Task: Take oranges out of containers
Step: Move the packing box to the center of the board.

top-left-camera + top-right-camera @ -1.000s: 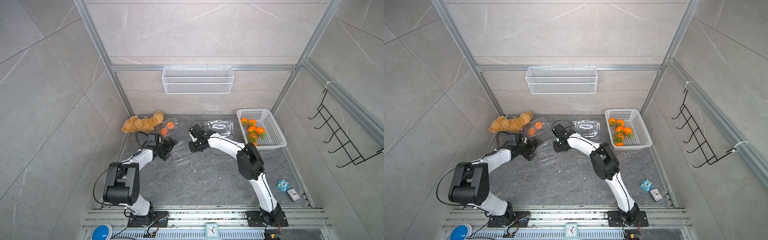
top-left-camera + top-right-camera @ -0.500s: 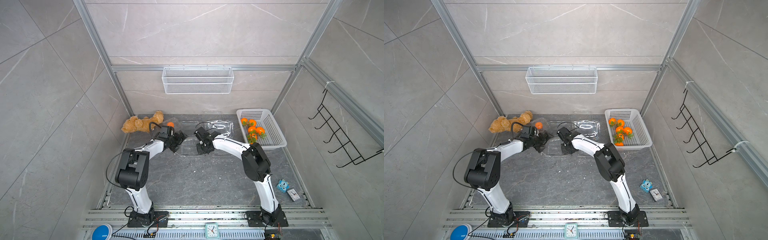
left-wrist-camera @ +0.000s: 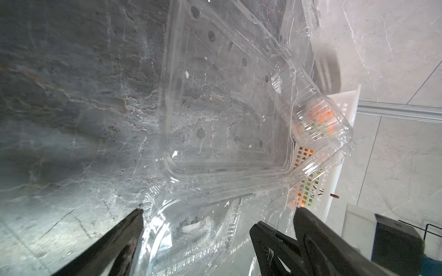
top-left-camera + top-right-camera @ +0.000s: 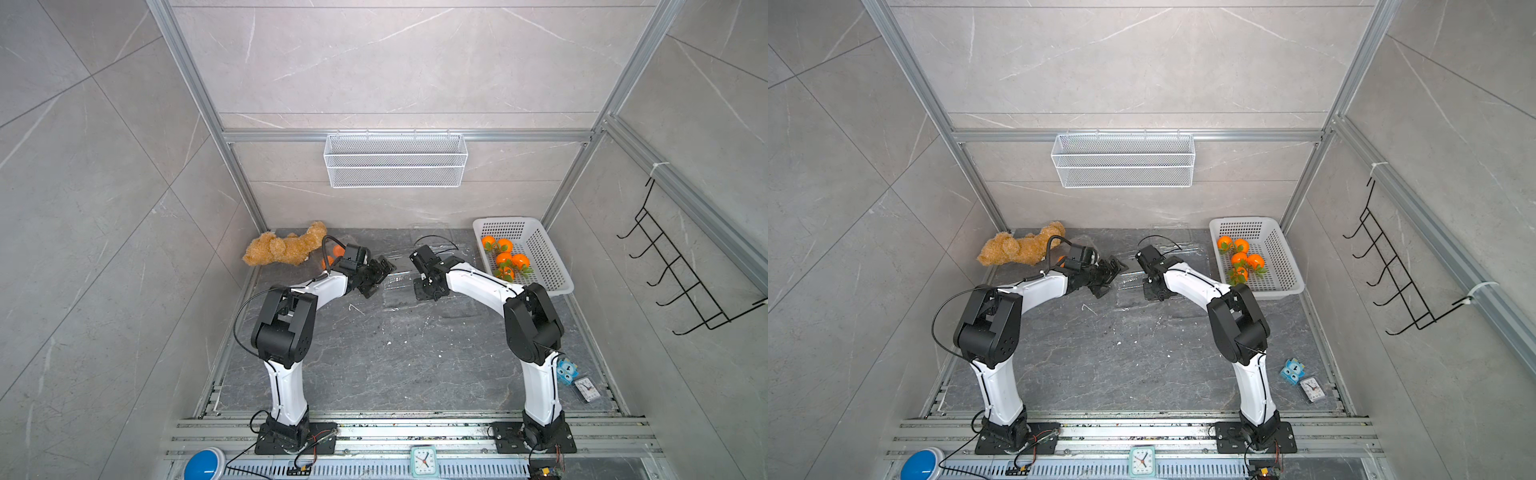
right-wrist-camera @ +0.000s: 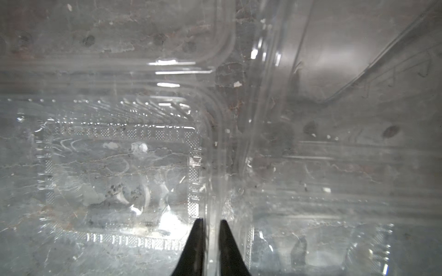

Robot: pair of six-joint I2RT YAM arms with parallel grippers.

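The dark stone worktop carries a white perforated basket at its far right, with five oranges inside. A tan teddy bear lies at the far left, and two more oranges sit just beside it, behind the left wrist. A clear container lies open mid-worktop. The left end effector gapes wide at its edge, gripping nothing. The right end effector is pinched onto its thin plastic wall.

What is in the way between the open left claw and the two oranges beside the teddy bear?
Nothing separate shows between them, but the left gripper faces away, toward the empty container the right gripper pinches. The oranges lie behind its wrist, beside the teddy bear; whether a lid covers them cannot be told.
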